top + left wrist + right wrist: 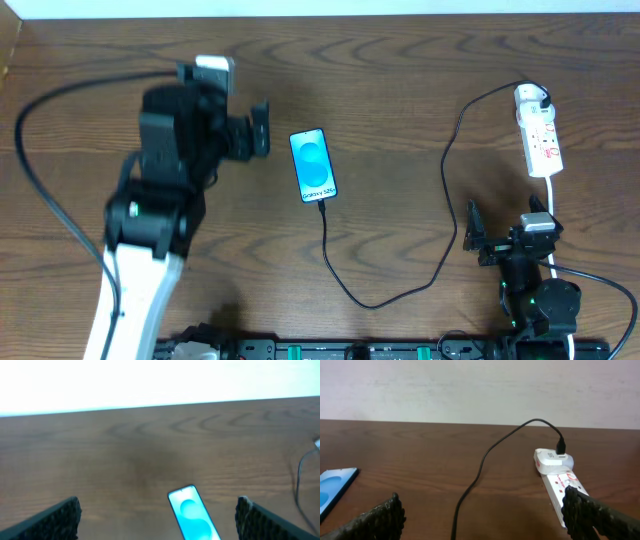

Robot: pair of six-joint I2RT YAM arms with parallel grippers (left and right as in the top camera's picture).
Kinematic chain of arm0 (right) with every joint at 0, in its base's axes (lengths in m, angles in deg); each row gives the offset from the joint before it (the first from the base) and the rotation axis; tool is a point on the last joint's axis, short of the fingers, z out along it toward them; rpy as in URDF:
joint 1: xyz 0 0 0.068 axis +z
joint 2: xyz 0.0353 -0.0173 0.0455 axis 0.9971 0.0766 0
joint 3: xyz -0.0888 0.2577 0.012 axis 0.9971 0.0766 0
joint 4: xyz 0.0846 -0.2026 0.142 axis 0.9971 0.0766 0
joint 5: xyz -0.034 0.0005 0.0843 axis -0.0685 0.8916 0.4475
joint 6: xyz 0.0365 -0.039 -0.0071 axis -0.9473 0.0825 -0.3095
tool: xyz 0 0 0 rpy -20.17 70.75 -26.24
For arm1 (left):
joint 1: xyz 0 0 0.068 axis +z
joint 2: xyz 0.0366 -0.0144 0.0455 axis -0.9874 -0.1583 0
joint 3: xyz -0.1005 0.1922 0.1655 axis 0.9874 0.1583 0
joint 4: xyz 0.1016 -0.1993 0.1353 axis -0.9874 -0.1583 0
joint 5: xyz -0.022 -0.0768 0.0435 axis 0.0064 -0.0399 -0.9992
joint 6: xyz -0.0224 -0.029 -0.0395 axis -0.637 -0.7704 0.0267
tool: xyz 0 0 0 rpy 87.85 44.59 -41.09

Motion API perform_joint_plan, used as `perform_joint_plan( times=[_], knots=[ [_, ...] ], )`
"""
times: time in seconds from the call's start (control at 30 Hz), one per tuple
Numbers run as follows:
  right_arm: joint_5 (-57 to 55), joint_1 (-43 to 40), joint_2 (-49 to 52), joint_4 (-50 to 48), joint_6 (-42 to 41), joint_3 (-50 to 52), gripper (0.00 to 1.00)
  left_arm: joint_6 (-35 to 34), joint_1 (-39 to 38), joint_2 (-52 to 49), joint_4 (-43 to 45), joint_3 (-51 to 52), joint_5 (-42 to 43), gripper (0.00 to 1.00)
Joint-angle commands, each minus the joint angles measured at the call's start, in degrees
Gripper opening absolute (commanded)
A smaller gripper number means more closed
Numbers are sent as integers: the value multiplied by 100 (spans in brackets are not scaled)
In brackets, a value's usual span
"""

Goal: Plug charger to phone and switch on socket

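The phone [313, 165] lies face up mid-table with its blue screen lit. It also shows in the left wrist view [192, 517] and at the left edge of the right wrist view [332, 487]. The black charger cable [370, 300] meets the phone's bottom edge, loops toward the front and rises to a black plug [541, 100] on the white socket strip [542, 140]. The strip [560, 480] and cable [480, 470] show in the right wrist view. My left gripper [260, 130] [159, 505] is open and empty, just left of the phone. My right gripper [503, 222] [482, 500] is open and empty, in front of the strip.
The strip's white cord [553, 200] runs toward the front past my right arm. A black cable [40, 190] from the left arm arcs over the left side of the table. A rail of equipment [350, 350] lines the front edge.
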Motion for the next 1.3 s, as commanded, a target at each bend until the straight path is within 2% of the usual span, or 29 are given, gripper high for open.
perform_joint_plan(
  times=[0.0,0.2,0.43,0.77,0.87,1.27],
  knots=[
    [-42,35,-46,20,-39,17,99,901,42,638,457,859,199,98],
    [-42,35,-46,20,-39,17,99,909,337,1875,1696,2481,201,98],
    [-42,35,-46,17,-39,17,99,911,625,3152,2597,4094,199,98],
    [-42,35,-46,20,-39,17,99,1064,671,4599,4218,6253,129,98],
    [-42,35,-46,20,-42,17,99,1064,671,4979,4256,6631,127,98],
    [-42,35,-46,20,-39,17,99,1320,708,5788,2649,6647,44,98]
  ],
)
